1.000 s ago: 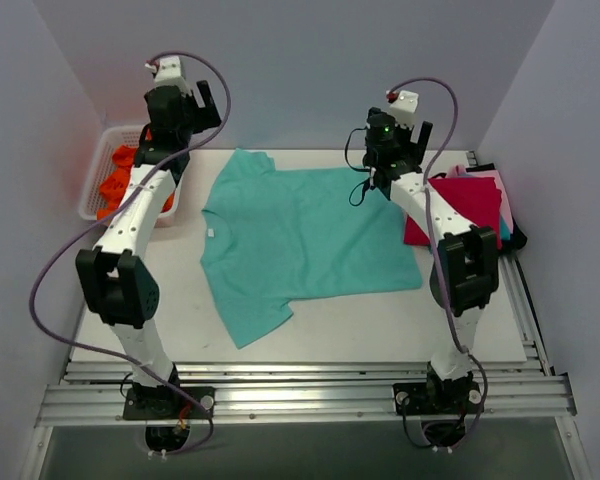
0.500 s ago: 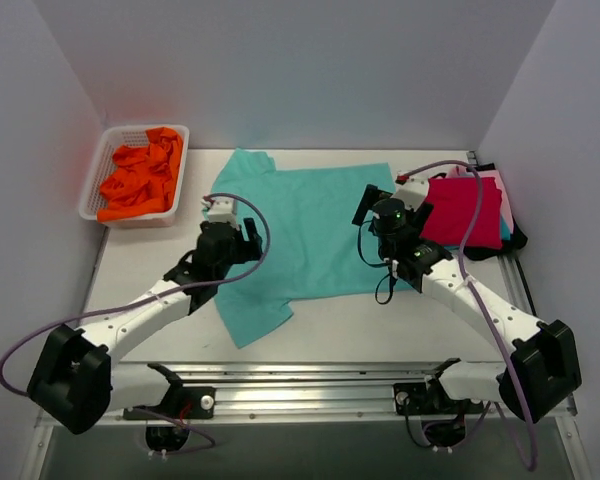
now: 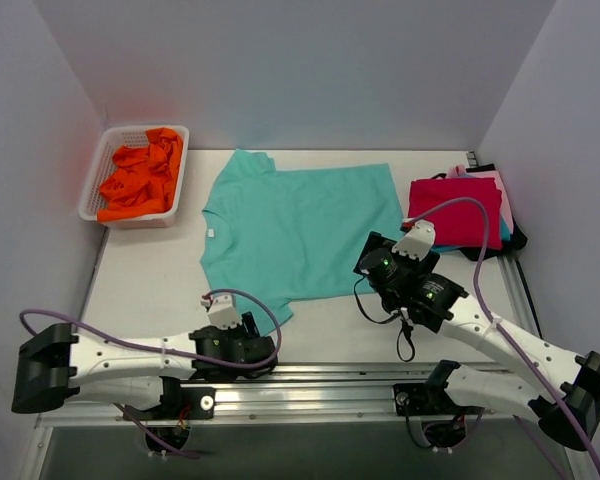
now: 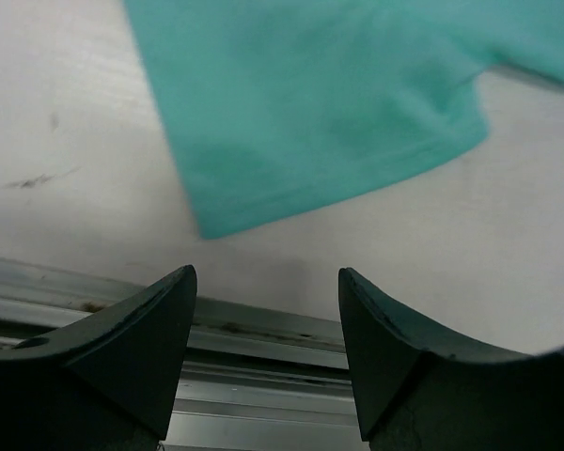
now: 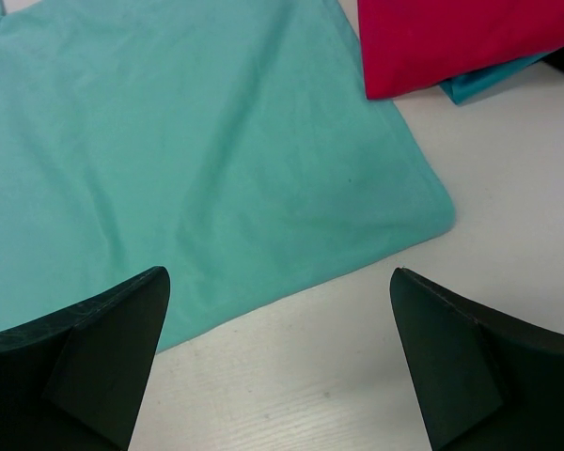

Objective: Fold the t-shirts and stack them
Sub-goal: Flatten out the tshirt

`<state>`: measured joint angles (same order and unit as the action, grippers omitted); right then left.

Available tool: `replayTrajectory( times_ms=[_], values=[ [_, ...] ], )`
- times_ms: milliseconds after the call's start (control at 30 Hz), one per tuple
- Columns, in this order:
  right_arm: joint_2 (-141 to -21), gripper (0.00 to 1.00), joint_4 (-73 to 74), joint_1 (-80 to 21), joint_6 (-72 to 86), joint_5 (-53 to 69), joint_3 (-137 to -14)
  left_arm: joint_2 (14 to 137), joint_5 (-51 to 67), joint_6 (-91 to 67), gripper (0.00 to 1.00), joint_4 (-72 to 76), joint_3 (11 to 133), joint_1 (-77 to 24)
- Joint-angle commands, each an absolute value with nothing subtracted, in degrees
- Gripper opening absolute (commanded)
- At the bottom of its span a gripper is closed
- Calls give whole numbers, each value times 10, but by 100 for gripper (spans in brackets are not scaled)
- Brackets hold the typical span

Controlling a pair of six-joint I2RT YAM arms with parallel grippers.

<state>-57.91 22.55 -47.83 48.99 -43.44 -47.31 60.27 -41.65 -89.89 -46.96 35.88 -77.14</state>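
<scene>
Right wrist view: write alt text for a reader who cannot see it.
A teal-turquoise fabric t-shirt lies spread flat on a white table, its hem corner just beyond the right arm's dark jaws, which stand wide open and empty. A folded crimson red shirt sits at top right.

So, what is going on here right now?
Two robot arms are working on a teal t-shirt spread flat on the table. The left gripper hovers by its near sleeve and the right gripper by its near hem corner; both are open and hold nothing. A crimson t-shirt tops a folded pile at the right. A white basket at far left holds orange garments.
</scene>
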Motion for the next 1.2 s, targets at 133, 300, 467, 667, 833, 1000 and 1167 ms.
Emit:
replayTrajectory(
  times_ms=[133, 300, 467, 667, 833, 1000, 1167],
  values=[
    [-571, 100, 279, -486, 508, -502, -504, 719, -450, -1172, 71, -570, 361, -808],
    [-575, 100, 288, -485, 499, -510, -513, 684, -475, -1201, 70, -567, 340, -806],
    [-576, 100, 284, -486, 491, -520, -516, 655, -483, -1194, 66, -524, 298, -795],
    [-600, 100, 271, -487, 489, -516, -519, 668, -474, -1187, 63, -472, 278, -785],
    [-619, 100, 267, -486, 491, -514, -517, 670, -472, -1158, 61, -411, 250, -776],
    [-626, 100, 268, -485, 491, -518, -519, 677, -456, -1094, 55, -334, 239, -747],
    [-631, 100, 274, -484, 493, -524, -527, 689, -446, -1069, 45, -306, 241, -735]
  ],
)
